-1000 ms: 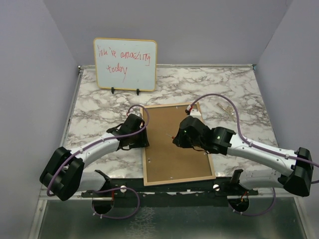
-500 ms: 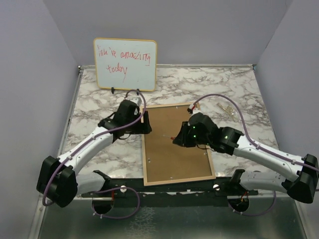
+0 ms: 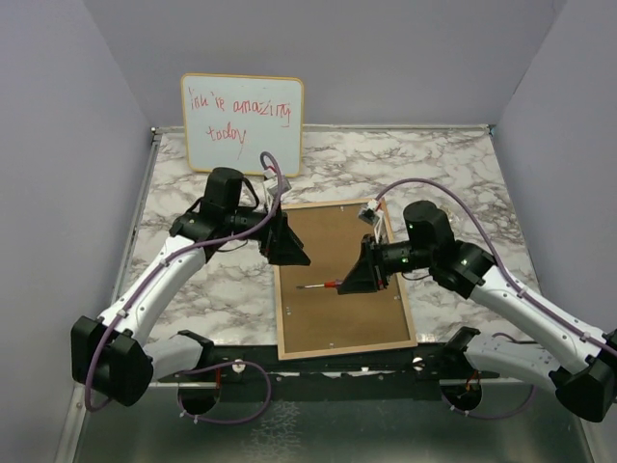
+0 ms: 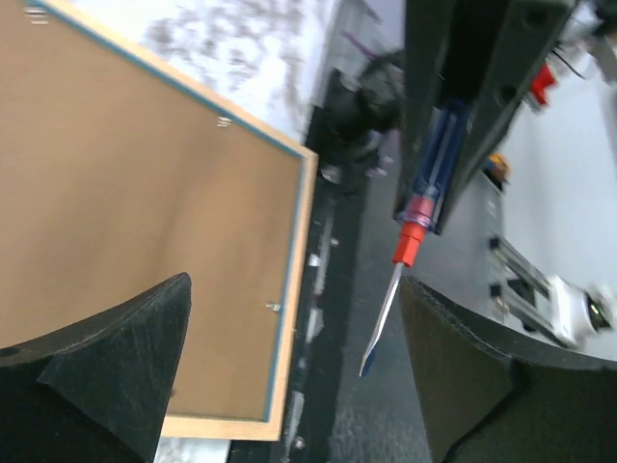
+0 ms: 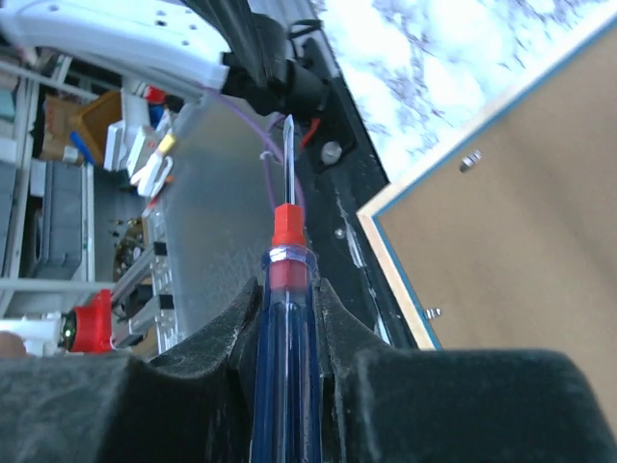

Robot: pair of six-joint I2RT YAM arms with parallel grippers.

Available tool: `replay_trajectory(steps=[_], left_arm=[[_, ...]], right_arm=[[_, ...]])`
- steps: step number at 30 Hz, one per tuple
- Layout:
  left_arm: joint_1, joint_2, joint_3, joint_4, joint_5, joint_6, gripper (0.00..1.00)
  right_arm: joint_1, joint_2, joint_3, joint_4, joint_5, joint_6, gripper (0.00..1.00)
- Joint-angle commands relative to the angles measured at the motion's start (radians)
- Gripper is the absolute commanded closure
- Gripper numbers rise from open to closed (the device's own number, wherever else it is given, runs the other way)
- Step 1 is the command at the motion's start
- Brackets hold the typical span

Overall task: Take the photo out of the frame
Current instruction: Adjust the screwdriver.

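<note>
A: What is seen on the marbled surface (image 3: pixel 434 164)?

B: The frame (image 3: pixel 337 323) is laid flat near the front edge, back upward: a brown board ringed by pale wood, with a thin blue line inside the rim. The photo cannot be seen from this side. A whiteboard (image 3: pixel 243 123) with red handwriting is propped upright at the far edge.

A: And how are the claws set?

B: The left claw (image 3: pixel 294 253) is held over the frame's left edge, its fingers spread wide with nothing between them. The right claw (image 3: pixel 364 275) is clamped on a screwdriver (image 3: pixel 318 285) — clear blue handle, red collar — above the middle of the board, the blade pointed toward the frame's left edge. The tip does not touch the board.

A: Anything smaller?

B: Small metal tabs (image 5: pixel 469 161) are noted along the board's border.
</note>
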Motion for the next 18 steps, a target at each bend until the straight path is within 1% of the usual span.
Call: replay_trajectory(steps=[1,4,7,10,12,16,18], left_arm=[[-0.073,-0.027,-0.006,0.004,0.226,0.046,0.12],[-0.135,-0.043,-0.027,0.004,0.170,0.041,0.13],[-0.172,-0.043,-0.028,0.002,0.162,0.039,0.16],[-0.179,-0.057,-0.029,0.002,0.172,0.033,0.22],[-0.182,-0.067,-0.036,0.002,0.174,0.028,0.25],[-0.188,-0.083,-0.072,-0.011,0.127,0.020,0.25],[-0.193,-0.099,-0.087,-0.013,0.128,0.010,0.28]], right_arm=[[0.001,0.005,0.068,0.017,-0.171,-0.088,0.99],[0.000,0.027,0.068,0.055,-0.205,-0.073,0.99],[0.000,0.055,0.067,0.071,-0.205,-0.066,0.99],[0.000,0.081,0.081,0.052,-0.198,-0.073,0.99],[0.000,0.087,0.079,0.068,-0.196,-0.058,0.99],[0.001,0.086,0.054,0.143,-0.194,-0.020,0.99],[0.001,0.097,0.066,0.125,-0.186,-0.032,0.99]])
